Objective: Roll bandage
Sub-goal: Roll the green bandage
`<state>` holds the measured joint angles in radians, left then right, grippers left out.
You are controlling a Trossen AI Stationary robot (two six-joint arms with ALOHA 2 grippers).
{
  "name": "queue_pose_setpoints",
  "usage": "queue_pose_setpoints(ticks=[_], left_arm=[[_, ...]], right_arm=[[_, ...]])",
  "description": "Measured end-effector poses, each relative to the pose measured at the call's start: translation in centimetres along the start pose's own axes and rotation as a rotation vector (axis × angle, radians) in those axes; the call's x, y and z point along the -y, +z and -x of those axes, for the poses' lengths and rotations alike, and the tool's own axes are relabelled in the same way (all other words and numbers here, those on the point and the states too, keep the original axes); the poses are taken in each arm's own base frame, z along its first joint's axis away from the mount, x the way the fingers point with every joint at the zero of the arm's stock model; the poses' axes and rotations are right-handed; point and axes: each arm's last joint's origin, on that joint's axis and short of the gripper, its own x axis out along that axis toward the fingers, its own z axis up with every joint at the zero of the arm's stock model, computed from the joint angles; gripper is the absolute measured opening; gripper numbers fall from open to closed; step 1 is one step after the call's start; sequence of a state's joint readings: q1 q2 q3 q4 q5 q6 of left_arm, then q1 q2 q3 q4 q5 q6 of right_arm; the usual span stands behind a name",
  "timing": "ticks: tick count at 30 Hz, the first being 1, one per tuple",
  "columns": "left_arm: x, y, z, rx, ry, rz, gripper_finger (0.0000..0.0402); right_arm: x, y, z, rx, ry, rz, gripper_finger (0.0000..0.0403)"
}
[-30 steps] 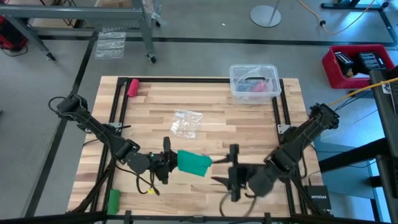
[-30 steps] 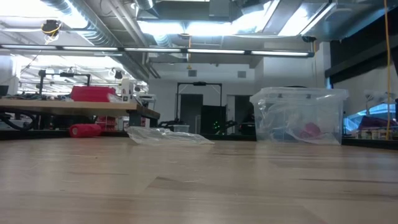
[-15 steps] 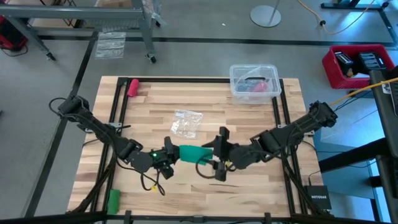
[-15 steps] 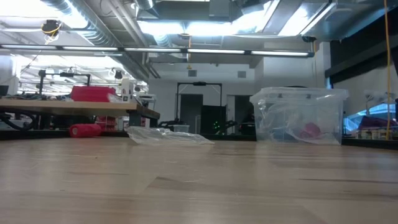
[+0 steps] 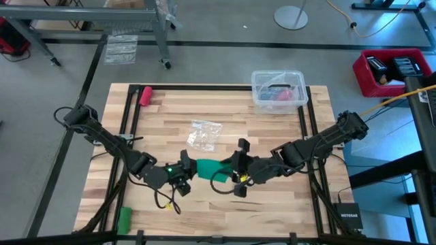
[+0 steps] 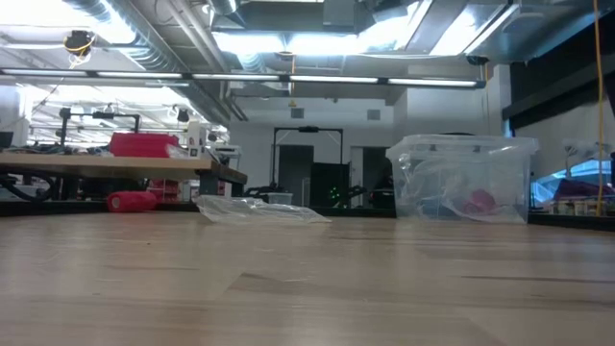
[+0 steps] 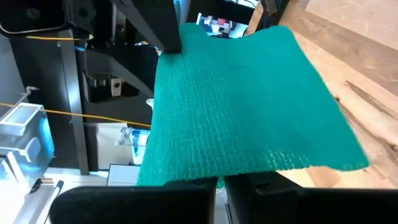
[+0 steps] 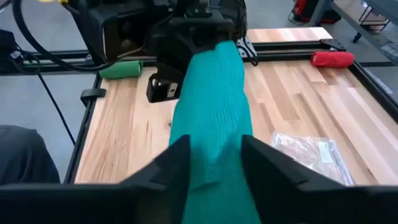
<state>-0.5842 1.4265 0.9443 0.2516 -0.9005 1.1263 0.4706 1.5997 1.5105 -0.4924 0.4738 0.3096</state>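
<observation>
While the left tool (image 5: 185, 170) stays clamped on one end, the bandage (image 5: 208, 167) stretches lengthwise above the bench (image 5: 272, 136) to the right tool (image 5: 236, 170), whose half-closed fingers (image 8: 166, 163) straddle it.

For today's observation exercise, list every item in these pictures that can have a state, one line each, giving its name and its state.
bandage: unrolled strip, held off the table between both grippers
left gripper: shut on one end of the bandage
right gripper: fingers on either side of the other end
plastic box: lid on, items inside
red roll: rolled, lying flat
green roll: rolled, lying flat
plastic bag: lying flat
</observation>
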Motion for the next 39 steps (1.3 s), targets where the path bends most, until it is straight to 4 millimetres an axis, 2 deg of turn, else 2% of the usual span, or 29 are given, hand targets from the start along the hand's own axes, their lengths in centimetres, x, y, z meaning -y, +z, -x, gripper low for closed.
queue_pose_setpoints(ticks=[7, 9, 13, 16, 23, 30, 34, 39], left_arm=[[0.0, -0.1, -0.1, -0.003, -0.002, 0.002, 0.0008], [0.1, -0.1, -0.1, -0.005, -0.006, 0.022, 0.0008], [0.1, -0.1, -0.1, -0.007, -0.010, 0.099, 0.0008], [0.6, -0.3, 0.0, -0.017, -0.048, 0.170, 0.0008], [1.9, -0.9, 0.1, -0.037, -0.184, 0.381, 0.0008], [3.6, -0.5, -0.4, -0.026, -0.290, 0.534, 0.0008], [4.8, 0.0, -0.9, -0.028, -0.308, 0.579, 0.0008], [5.4, 1.1, -0.5, 0.024, -0.305, 0.617, 0.0008]], right_arm=[[0.0, -0.1, -0.1, -0.004, -0.011, 0.056, 0.0027], [0.0, 0.0, -0.1, 0.004, -0.017, 0.075, 0.0010], [0.0, 0.4, 0.1, 0.030, -0.041, 0.083, 0.0020], [-0.2, 1.2, 0.7, 0.056, -0.030, 0.114, 0.0011], [-0.9, 4.5, 4.5, 0.136, -0.076, 0.199, 0.0013], [-0.2, 7.1, 7.1, 0.189, -0.121, 0.214, 0.0009], [0.9, 7.8, 7.0, 0.194, -0.161, 0.196, 0.0010], [2.4, 7.5, 6.3, 0.136, -0.210, 0.182, 0.0011]])
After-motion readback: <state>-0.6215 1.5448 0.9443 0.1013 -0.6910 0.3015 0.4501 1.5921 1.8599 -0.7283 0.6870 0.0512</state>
